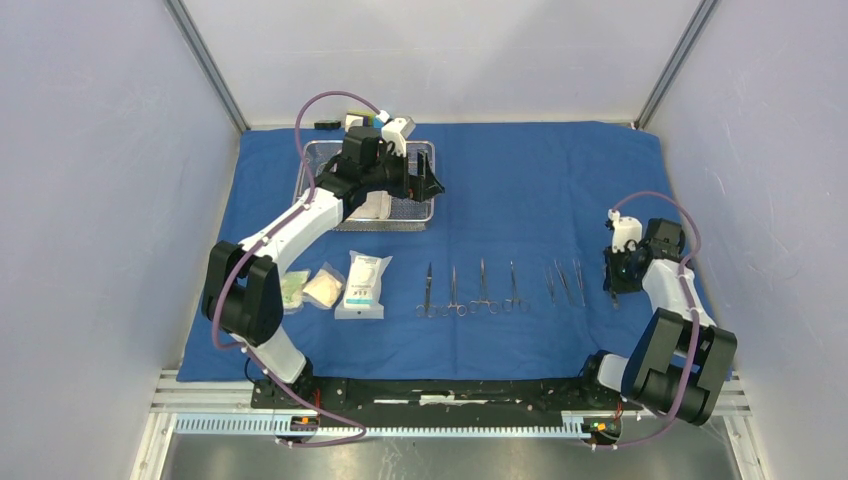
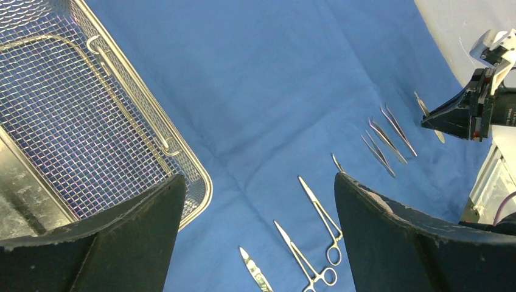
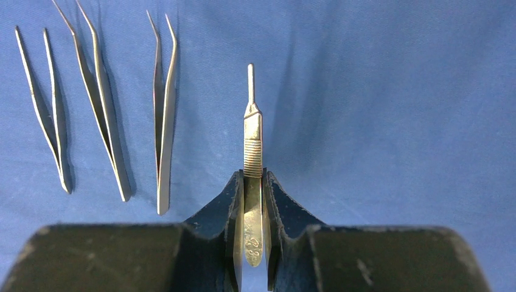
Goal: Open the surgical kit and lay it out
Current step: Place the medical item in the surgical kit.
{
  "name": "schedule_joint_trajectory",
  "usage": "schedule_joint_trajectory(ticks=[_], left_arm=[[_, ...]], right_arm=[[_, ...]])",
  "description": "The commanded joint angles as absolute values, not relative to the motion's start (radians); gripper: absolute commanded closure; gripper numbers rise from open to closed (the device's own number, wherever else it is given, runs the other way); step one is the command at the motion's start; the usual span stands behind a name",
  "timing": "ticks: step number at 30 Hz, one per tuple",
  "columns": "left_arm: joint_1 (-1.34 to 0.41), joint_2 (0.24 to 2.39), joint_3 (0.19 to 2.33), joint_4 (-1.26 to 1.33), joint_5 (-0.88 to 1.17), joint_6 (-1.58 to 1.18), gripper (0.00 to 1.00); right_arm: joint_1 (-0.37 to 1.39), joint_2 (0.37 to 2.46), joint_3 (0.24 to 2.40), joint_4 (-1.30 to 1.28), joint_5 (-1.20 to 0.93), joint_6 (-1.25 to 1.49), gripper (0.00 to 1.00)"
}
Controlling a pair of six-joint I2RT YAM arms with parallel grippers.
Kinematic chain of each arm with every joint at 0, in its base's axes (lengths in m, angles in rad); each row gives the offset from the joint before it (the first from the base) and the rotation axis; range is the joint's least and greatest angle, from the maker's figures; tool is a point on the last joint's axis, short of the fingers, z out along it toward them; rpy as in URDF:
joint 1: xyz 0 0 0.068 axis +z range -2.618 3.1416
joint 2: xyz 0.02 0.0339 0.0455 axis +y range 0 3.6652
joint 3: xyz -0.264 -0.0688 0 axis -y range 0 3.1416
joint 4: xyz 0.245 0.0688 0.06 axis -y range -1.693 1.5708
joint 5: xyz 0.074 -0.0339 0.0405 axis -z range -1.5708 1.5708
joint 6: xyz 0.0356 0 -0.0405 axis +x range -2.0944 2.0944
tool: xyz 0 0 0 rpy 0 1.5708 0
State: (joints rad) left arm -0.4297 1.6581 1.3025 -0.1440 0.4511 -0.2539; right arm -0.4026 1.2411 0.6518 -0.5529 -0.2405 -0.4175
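Note:
The blue cloth wrap (image 1: 520, 190) lies spread flat. At its back left stands the wire-mesh basket (image 1: 322, 165) (image 2: 73, 109), with a steel pan's edge (image 2: 24, 201) showing inside it. My left gripper (image 1: 425, 182) (image 2: 258, 177) hovers over the basket's right end, open and holding nothing. Three packets (image 1: 362, 285) lie at the front left. Scissor-like instruments (image 1: 470, 292) (image 2: 322, 213) and three tweezers (image 1: 565, 282) (image 3: 103, 115) form a row. Right of them, low over the cloth, my right gripper (image 1: 613, 285) (image 3: 253, 175) is shut on a slim flat steel instrument (image 3: 252, 128) pointing away from me.
Small black, white and blue blocks (image 1: 350, 122) sit behind the basket at the cloth's back edge. White walls with metal posts close in three sides. The cloth's right edge (image 1: 700, 290) runs just beside my right arm.

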Motion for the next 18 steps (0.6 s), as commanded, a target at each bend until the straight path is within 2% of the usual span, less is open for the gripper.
schedule_joint_trajectory(ticks=[1, 18], left_arm=[[-0.433, 1.658, 1.340, -0.146, 0.465, -0.207, 0.02], [-0.433, 1.663, 1.330, -0.133, 0.534, -0.193, 0.00]], right_arm=[[-0.427, 1.266, 0.668, -0.508, -0.282, -0.435, 1.00], [-0.499, 1.349, 0.767, -0.563, -0.295, -0.434, 0.99]])
